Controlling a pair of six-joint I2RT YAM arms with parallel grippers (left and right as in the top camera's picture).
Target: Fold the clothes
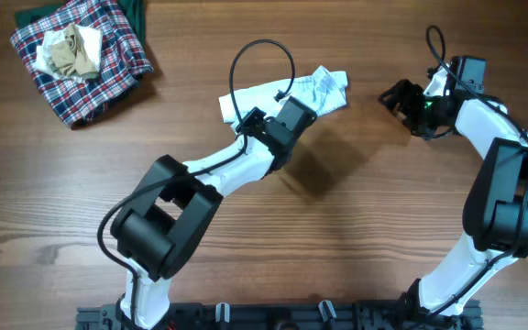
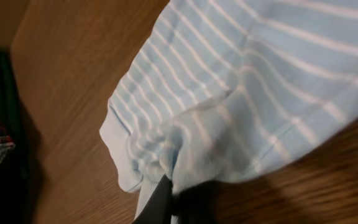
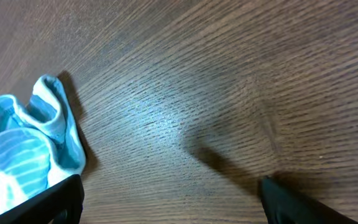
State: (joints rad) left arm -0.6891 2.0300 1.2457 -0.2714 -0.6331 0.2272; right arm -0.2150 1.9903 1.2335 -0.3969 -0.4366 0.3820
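Light-blue white-striped soft garment (image 1: pixel 321 87) sits crumpled top-centre on brown wooden table (image 1: pixel 53 211), left gripper (image 2: pixel 166 190) clenched on a bunched edge, right gripper (image 3: pixel 166 208) spread wide & empty nearby; risk: pulling that wad prob. drags/twists cloth, not flattens.

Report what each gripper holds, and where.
Left gripper pinches the cloth at a bunched edge fold; right gripper is open and holds nothing.
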